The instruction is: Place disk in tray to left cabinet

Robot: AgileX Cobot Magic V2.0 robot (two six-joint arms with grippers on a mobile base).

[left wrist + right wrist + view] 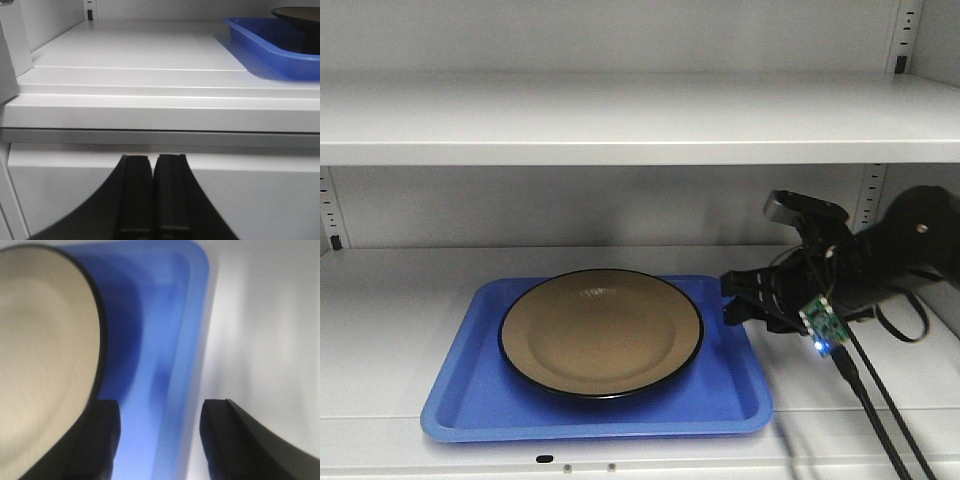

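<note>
From the front view, the tan disk (601, 331) sits in the middle of the blue tray (480, 405), and the tray rests flat on a shelf of the left cabinet (620, 120). The right gripper (738, 300) is just beside the tray's right edge, low over the shelf, and I cannot tell from here if it touches the rim. In the left wrist view, the left gripper (152, 195) hangs in front of the cabinet, below the shelf edge, with its fingers (137, 200) pressed together on nothing; the tray (260, 42) is well apart, up on the right. In the right wrist view, the right gripper (160, 432) has its fingers (230, 440) spread wide, one on each side of the tray rim (192, 365), with the disk (45, 365) off to the left. I think the tray looks placed, so the hand should slide straight away without bumping the rim.
</note>
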